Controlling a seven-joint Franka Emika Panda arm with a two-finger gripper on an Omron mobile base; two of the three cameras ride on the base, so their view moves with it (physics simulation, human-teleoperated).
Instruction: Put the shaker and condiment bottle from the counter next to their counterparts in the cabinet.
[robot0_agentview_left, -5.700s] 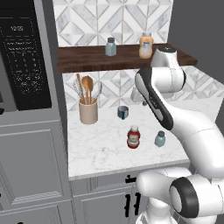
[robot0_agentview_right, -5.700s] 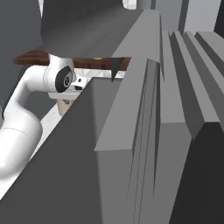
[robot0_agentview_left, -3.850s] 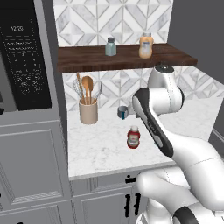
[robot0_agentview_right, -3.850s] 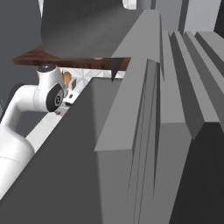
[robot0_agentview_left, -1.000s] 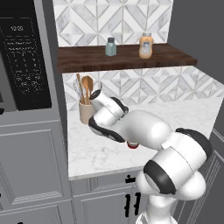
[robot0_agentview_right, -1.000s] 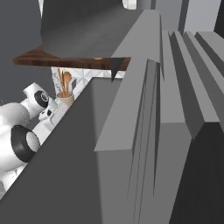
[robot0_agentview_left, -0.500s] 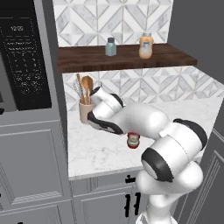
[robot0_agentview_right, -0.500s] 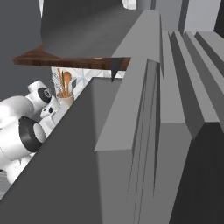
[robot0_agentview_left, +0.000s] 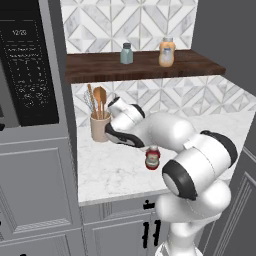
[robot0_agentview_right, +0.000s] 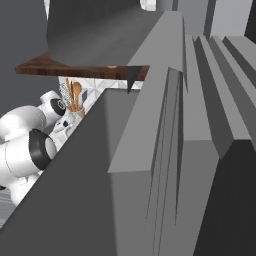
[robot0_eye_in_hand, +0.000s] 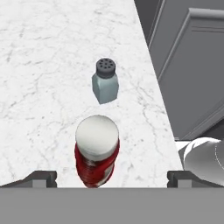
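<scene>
The red condiment bottle (robot0_eye_in_hand: 97, 153) with its white cap stands on the marble counter (robot0_eye_in_hand: 39, 65), seen from above. My gripper (robot0_eye_in_hand: 111, 177) is open, its two dark fingertips (robot0_eye_in_hand: 43, 177) spread wide on either side of the bottle and short of it, touching nothing. Beyond the bottle stands the pale teal shaker (robot0_eye_in_hand: 105, 82) with its grey cap. In the left base view the bottle (robot0_agentview_left: 152, 157) shows under my curled arm (robot0_agentview_left: 165, 132), which hides the counter shaker. On the brown shelf (robot0_agentview_left: 100, 67) stand the second teal shaker (robot0_agentview_left: 126, 53) and the orange bottle (robot0_agentview_left: 167, 52).
A beige holder with wooden utensils (robot0_agentview_left: 100, 125) stands on the counter just left of my hand. A black microwave (robot0_agentview_left: 25, 65) sits in the tall grey unit at the left. The counter's front edge and grey doors (robot0_eye_in_hand: 192, 65) run close beside the bottle and shaker.
My arm has swung down from beside the shelf and curled left over the counter. In the last second the hand rose slightly and drew a little away from the utensil holder. The bottle has not moved.
</scene>
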